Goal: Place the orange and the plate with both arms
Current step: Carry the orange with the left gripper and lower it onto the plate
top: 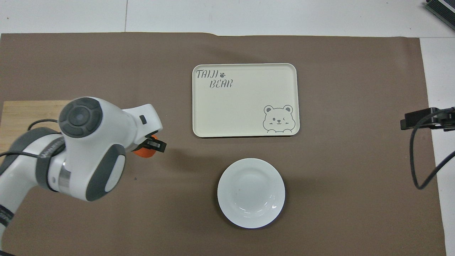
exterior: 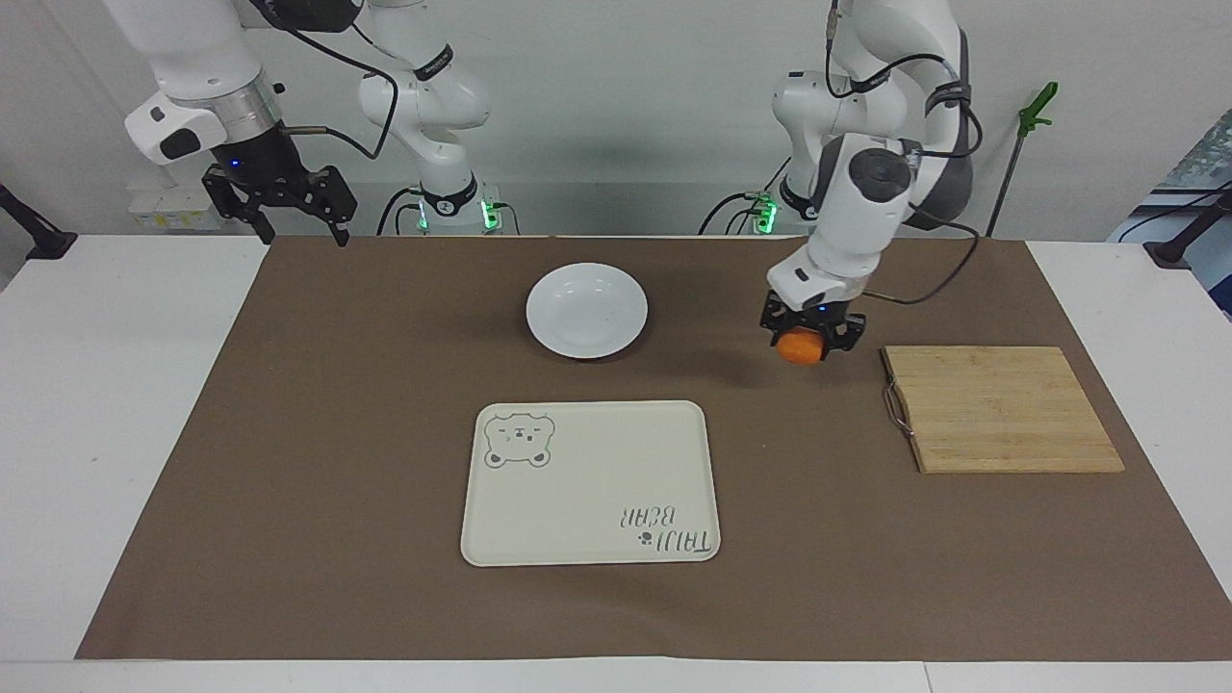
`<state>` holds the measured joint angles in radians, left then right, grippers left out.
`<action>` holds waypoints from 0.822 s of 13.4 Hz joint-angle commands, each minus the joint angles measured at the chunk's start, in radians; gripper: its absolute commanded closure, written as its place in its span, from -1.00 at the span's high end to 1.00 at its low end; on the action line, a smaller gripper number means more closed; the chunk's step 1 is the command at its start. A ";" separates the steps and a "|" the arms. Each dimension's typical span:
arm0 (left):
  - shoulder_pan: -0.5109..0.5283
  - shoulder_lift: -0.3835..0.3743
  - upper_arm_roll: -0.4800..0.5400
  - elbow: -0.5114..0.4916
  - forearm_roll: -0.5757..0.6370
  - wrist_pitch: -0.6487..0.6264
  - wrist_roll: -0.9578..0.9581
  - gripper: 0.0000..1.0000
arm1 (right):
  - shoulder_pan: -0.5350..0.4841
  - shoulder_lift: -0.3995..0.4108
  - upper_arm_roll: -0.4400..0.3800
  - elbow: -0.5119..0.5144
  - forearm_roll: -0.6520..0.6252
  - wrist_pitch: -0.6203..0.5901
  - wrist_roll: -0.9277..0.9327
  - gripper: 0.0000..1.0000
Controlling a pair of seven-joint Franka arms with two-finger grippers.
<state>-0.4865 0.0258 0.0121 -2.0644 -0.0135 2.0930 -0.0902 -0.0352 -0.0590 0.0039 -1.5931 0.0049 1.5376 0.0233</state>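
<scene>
Left gripper (exterior: 811, 339) fingers clamping orange (exterior: 801, 348) beside plate (exterior: 586, 310); slipping risks rolling (right gripper (exterior: 289, 214) waiting, fingers spread, empty).

Worktop (exterior: 115, 433): white surface, largely covered by a brown mat (exterior: 337, 433) that reaches close to its edges. On the mat:
- plate (exterior: 586, 310), white, round, nearest the robots, roughly mid-width.
- cream tray (exterior: 590, 483) with bear drawing and "TAIJI BEAR" lettering, farther from the robots than the plate, apart from it.
- wooden cutting board (exterior: 1001, 408) with a metal handle, toward the left arm's end, well apart from tray and plate.
</scene>
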 commanded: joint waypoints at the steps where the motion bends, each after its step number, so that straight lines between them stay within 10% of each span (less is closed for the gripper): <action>1: -0.166 -0.023 0.022 -0.032 -0.009 0.050 -0.179 -1.00 | 0.009 -0.019 0.008 -0.018 -0.013 0.003 0.038 1.00; 11: -0.483 0.129 0.019 -0.022 -0.014 0.338 -0.520 -1.00 | 0.008 -0.022 0.008 -0.025 -0.011 0.012 0.036 1.00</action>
<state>-0.9358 0.1508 0.0112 -2.0852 -0.0172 2.4076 -0.6007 -0.0211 -0.0594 0.0044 -1.5939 0.0050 1.5376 0.0430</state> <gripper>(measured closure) 0.220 0.000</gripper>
